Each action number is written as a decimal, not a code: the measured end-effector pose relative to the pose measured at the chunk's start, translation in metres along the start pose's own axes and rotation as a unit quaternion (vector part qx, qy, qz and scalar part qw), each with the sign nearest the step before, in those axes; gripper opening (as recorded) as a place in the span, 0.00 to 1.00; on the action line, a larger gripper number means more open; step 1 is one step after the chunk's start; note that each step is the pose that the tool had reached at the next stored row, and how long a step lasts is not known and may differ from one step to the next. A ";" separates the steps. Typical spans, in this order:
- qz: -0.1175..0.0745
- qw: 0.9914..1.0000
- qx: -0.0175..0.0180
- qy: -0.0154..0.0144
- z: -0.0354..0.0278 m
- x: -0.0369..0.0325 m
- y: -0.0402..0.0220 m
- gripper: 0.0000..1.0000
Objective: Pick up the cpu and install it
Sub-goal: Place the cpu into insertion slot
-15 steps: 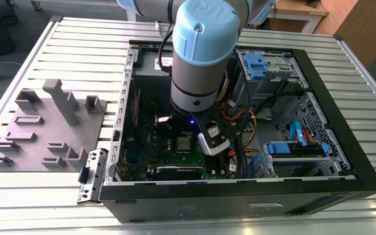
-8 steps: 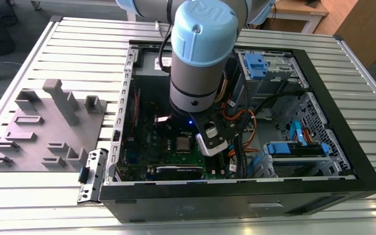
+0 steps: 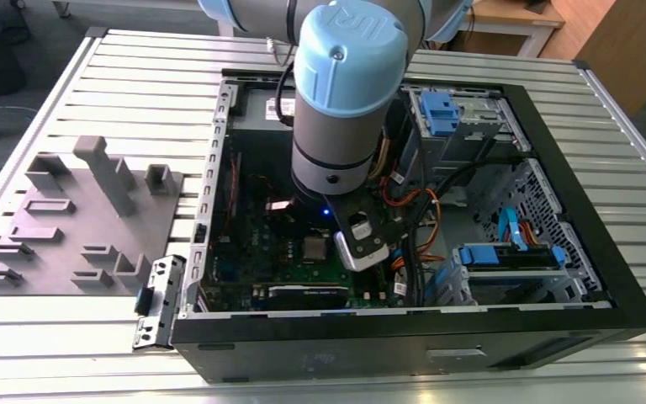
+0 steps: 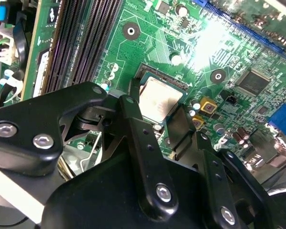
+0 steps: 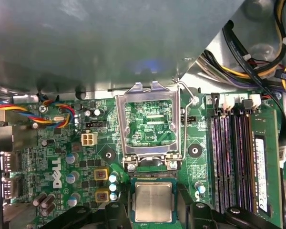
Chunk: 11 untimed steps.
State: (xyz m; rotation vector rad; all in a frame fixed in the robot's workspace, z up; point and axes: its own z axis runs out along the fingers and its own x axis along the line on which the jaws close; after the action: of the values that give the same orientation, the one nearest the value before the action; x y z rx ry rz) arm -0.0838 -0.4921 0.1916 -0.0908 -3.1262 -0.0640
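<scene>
The cpu [image 5: 153,201], a small square chip with a silver-grey top, lies level in the open socket on the green motherboard [image 5: 62,157]. In the second wrist view the cpu [image 4: 159,98] is flanked by two black fingers [image 4: 133,119], each against one of its edges. My gripper [image 4: 155,112] is shut on it, low over the board. The socket's metal load frame [image 5: 148,124] is flipped up beside the chip, with its wire lever [image 5: 183,95] raised. In the exterior view the gripper [image 3: 359,244] reaches down into the computer case, and the cpu [image 3: 315,247] shows just beside it.
The black computer case [image 3: 592,278] walls in the arm. Memory slots [image 5: 233,157] run along one side of the socket, and cable bundles [image 5: 257,57] and drive bays [image 3: 458,118] crowd that side. A grey plastic tray [image 3: 76,219] lies outside the case at the exterior view's left.
</scene>
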 end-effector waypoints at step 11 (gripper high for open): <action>-0.023 1.000 0.000 0.001 0.0008 -0.0005 0.0000 0.47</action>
State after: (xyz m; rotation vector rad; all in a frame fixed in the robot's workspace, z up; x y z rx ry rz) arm -0.0833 -0.4920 0.1908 -0.0199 -3.1266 -0.0636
